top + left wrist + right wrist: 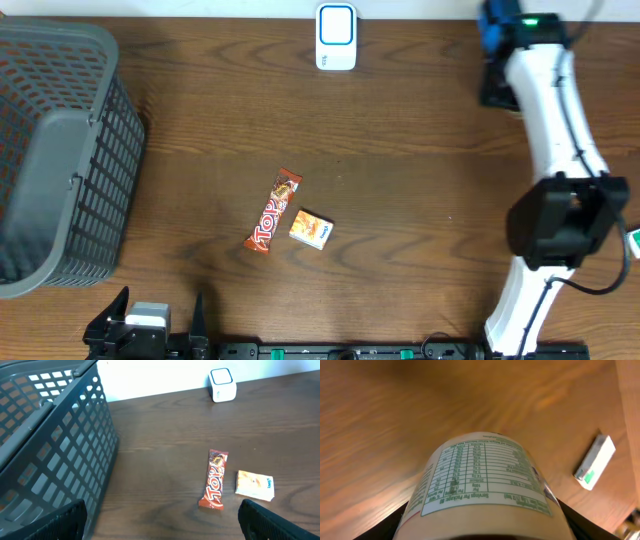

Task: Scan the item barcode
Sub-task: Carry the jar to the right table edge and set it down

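Seen from overhead, a grey basket [100, 200] stands at the 9 o'clock edge of the brown table [420, 150]. At about 7 o'clock the left gripper [160, 300] is held high by the table's near edge. Its fingers are spread wide apart with nothing between them.

Near the middle lies a red candy bar [275, 212], flat, its long axis running from 7 to 1 o'clock. A small orange packet [311, 229] lies just beside it, at the bar's 4 o'clock, apart from it. A white and blue scanner [336, 37] stands at 12 o'clock by the far edge, well apart from both.

The right arm [555, 110] reaches down the 3 o'clock side. Its wrist hides what it carries in the overhead view. The right wrist view shows the right gripper [482, 527] clamped on a pale round tub [480, 480], one dark finger on either side. The tub's printed nutrition table faces the camera, and the tub is up off the table. No barcode can be made out on the side shown. At the tub's 2 o'clock a small white and green box [594, 462] lies on the table.
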Tool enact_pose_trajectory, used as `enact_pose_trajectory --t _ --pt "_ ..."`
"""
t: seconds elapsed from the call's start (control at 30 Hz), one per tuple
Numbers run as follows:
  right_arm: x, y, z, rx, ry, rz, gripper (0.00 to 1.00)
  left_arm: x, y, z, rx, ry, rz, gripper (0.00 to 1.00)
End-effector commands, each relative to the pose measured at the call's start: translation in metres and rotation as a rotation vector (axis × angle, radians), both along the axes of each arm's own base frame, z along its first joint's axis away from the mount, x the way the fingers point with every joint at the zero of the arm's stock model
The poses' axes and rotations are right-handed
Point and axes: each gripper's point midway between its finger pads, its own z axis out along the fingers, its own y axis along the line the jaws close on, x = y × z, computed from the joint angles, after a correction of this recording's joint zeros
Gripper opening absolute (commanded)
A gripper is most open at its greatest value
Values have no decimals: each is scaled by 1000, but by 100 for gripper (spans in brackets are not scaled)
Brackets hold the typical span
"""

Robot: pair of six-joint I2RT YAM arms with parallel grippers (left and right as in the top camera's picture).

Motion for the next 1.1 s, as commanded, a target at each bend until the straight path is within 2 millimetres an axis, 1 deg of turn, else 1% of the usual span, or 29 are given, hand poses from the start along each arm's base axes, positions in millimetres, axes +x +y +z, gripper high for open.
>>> enact_pose_trajectory --t 0.0,0.07,0.13,0.2,0.23,0.3,0.33,0.43,0.47,0.53,0.6,0.63,0.67,0.7,0.73,0.8,0.87,0.93,1.0,1.07 --pt "-18 -53 -9 -2 12 -143 56 -1 1 2 6 -8 6 96" --pt "-27 -76 -25 66 14 -213 56 -1 1 2 6 -8 6 96" --pt "-36 -94 -42 131 12 -273 56 -1 1 2 6 -8 6 96" --pt "-53 -117 -63 171 22 -348 56 -1 1 2 6 -8 6 96" --pt "-58 -124 -69 179 25 -368 56 -1 1 2 6 -8 6 96" --pt "-74 -141 -89 209 29 -428 56 -1 1 2 6 -8 6 96" --pt "-81 -148 -98 230 25 -455 56 -1 1 2 6 -8 6 96" --pt "-101 -168 -122 279 6 -533 64 -1 1 2 6 -8 6 96" --pt "-108 -174 -128 292 -2 -558 66 -1 1 2 6 -8 6 96" --pt "-120 -185 -138 333 -21 -607 67 -1 1 2 6 -8 6 96" --pt "-128 -193 -144 380 -51 -646 69 -1 1 2 6 -8 6 96" --pt "-131 -198 -145 396 -66 -664 73 -1 1 2 6 -8 6 96" --pt "-135 -203 -145 406 -79 -679 81 -1 1 2 6 -8 6 96" --pt "-137 -208 -144 420 -93 -691 92 -1 1 2 6 -8 6 96" --pt "-139 -212 -142 448 -109 -686 98 -1 1 2 6 -8 6 96" --pt "-140 -218 -136 501 -142 -687 99 -1 1 2 6 -8 6 96" --pt "-142 -225 -121 556 -181 -712 99 -1 1 2 6 -8 6 97" --pt "-137 -227 -106 611 -227 -717 99 -1 1 2 6 -8 6 96" --pt "-127 -225 -86 669 -280 -702 99 -1 1 2 6 -8 6 96" --pt "-118 -221 -62 702 -326 -675 99 -1 1 2 6 -8 6 96"
